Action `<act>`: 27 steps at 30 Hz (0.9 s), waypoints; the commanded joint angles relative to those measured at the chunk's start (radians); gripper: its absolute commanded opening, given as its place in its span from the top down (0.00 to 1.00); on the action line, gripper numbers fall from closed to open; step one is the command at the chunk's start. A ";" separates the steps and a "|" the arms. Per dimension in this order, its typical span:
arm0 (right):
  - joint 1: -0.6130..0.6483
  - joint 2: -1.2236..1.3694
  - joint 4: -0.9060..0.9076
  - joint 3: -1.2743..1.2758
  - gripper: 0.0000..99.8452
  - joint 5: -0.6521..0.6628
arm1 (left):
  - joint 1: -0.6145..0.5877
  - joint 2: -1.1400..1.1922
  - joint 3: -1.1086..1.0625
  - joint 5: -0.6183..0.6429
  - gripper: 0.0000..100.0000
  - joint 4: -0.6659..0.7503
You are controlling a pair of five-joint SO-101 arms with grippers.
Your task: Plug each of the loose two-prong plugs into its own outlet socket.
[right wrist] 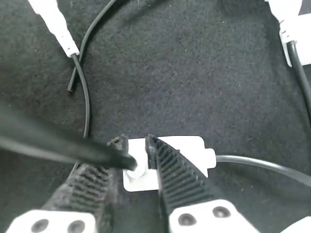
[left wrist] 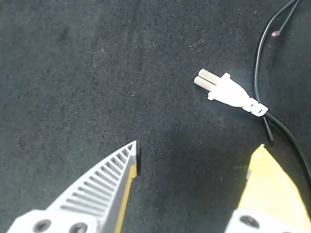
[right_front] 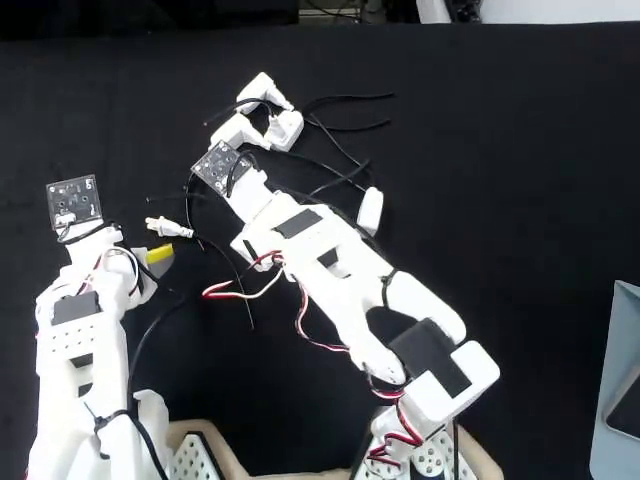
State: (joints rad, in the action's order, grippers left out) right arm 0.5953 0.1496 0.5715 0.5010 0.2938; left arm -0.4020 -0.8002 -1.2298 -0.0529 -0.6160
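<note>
- Left arm (right_front: pixel 75 340) sits at the near-left of the counter (right_front: pixel 520 150), with the left hand (left wrist: pixel 198 144) low over the black surface.
- Left hand is spread wide and holds nothing. One ribbed finger (left wrist: pixel 107 179) and one yellow finger (left wrist: pixel 265 174) are well apart, with bare counter between them.
- Plug (left wrist: pixel 228 91) lies flat on the counter just ahead of the left hand, nearer the yellow finger, touching neither finger.
- It is white with two prongs. In the high view the prongs point toward the counter's left edge.
- Its black cord (left wrist: pixel 256 58) leaves the tail end and curves off across the counter.
- Right arm (right_front: pixel 340 270) starts at the near-centre and stretches diagonally toward the far-left.
- A small white piece (right_front: pixel 370 210) lies on the counter just beside the right arm, with black cords around it.
- Right hand (right wrist: pixel 135 141) is at the far end of that reach, down at counter level.
- Its ribbed fingers (right wrist: pixel 175 174) are nearly pressed together, holding a white plug, tail up, at a white block (right wrist: pixel 187 145). A small round white nub sits in the narrow gap between the tips.
- Block lies flat, and a black lead (right wrist: pixel 262 164) runs out of its side away from the hand.
- A thick black cable (right wrist: pixel 48 143) crosses in front of one right-hand finger.
- Farther out in the right wrist view, a white connector (right wrist: pixel 53 22) with a thin black wire lies apart from the block.
- A second white part (right wrist: pixel 291 29) with its own wire lies at the opposite side, also apart from the block.
- I can't tell whether these far pieces are plugs or sockets.
</note>
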 commanded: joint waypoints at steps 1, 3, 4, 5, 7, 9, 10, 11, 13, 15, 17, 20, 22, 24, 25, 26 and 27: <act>-0.017 -0.068 0.005 -0.036 0.99 0.005 | -0.007 -0.017 0.007 0.009 0.65 0.015; -0.029 -0.105 -0.005 -0.062 0.99 0.006 | -0.008 -0.017 0.007 0.009 0.65 0.015; -0.034 -0.116 -0.009 -0.082 0.99 0.006 | -0.008 -0.017 0.007 0.009 0.65 0.015; -0.046 -0.117 -0.020 -0.102 0.99 0.006 | -0.008 -0.017 0.007 0.009 0.65 0.015; -0.066 -0.108 -0.060 -0.142 0.99 0.006 | -0.008 -0.017 0.007 0.009 0.65 0.015; -0.092 -0.084 -0.112 -0.177 0.99 0.008 | -0.008 -0.017 0.007 0.009 0.65 0.015; -0.104 -0.070 -0.140 -0.196 0.99 0.008 | -0.008 -0.017 0.007 0.009 0.65 0.015; -0.114 -0.051 -0.166 -0.213 0.99 0.008 | -0.008 -0.017 0.007 0.009 0.65 0.015; -0.126 -0.012 -0.213 -0.246 0.99 0.008 | -0.008 -0.017 0.007 0.009 0.65 0.015; -0.133 0.038 -0.259 -0.275 0.98 0.002 | -0.008 -0.017 0.007 0.009 0.65 0.015; -0.133 0.093 -0.278 -0.303 0.97 0.002 | -0.008 -0.017 0.007 0.009 0.65 0.015; -0.135 0.170 -0.278 -0.338 0.86 0.000 | -0.008 -0.017 0.007 0.009 0.65 0.015; -0.135 0.199 -0.276 -0.351 0.77 0.003 | -0.008 -0.017 0.007 0.009 0.65 0.015; -0.129 0.191 -0.239 -0.351 0.70 0.006 | -0.008 -0.017 0.007 0.009 0.65 0.015; -0.127 0.176 -0.193 -0.355 0.69 0.006 | -0.008 -0.017 0.007 0.009 0.65 0.015; -0.126 0.150 -0.146 -0.357 0.69 0.006 | -0.008 -0.017 0.007 0.009 0.65 0.015; -0.123 0.117 -0.098 -0.358 0.70 0.006 | -0.008 -0.017 0.007 0.009 0.65 0.015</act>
State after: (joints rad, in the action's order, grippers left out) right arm 0.4757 0.3475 0.3767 0.2002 0.2954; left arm -0.4020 -0.8002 -1.2298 -0.0529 -0.6160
